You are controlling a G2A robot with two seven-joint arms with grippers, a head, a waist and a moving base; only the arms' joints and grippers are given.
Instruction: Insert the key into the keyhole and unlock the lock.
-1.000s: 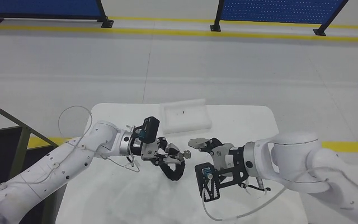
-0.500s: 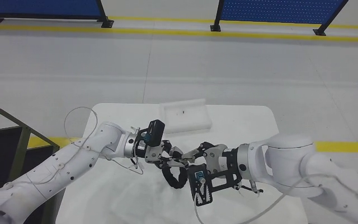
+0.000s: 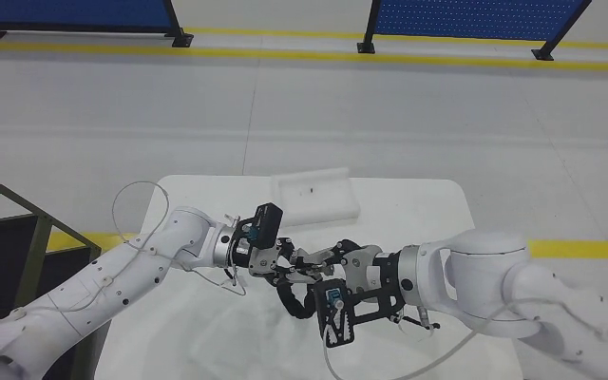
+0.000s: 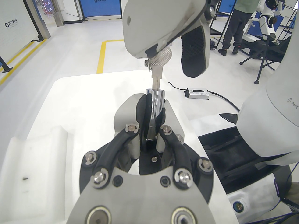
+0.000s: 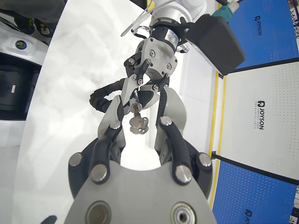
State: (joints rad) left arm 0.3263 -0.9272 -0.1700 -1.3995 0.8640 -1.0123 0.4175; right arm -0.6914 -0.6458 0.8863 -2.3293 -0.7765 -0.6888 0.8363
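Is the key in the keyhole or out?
In, at least partly: the key has its blade tip inside the lock cylinder; depth unclear.

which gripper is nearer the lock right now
Left. The left gripper is clamped on the lock; the right gripper sits just beyond it, fingers open either side of the key in the keyhole.

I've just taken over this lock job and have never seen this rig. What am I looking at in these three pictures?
It is a two-armed robot at a white table. One picture looks down from above the arms; the other two come from a camera on each wrist. The left jaws are shut on the lock, a chrome cylinder with a black cable. The key has its blade in the keyhole; the right jaws stand open either side of its head. A white foam tray lies at the table's far edge.
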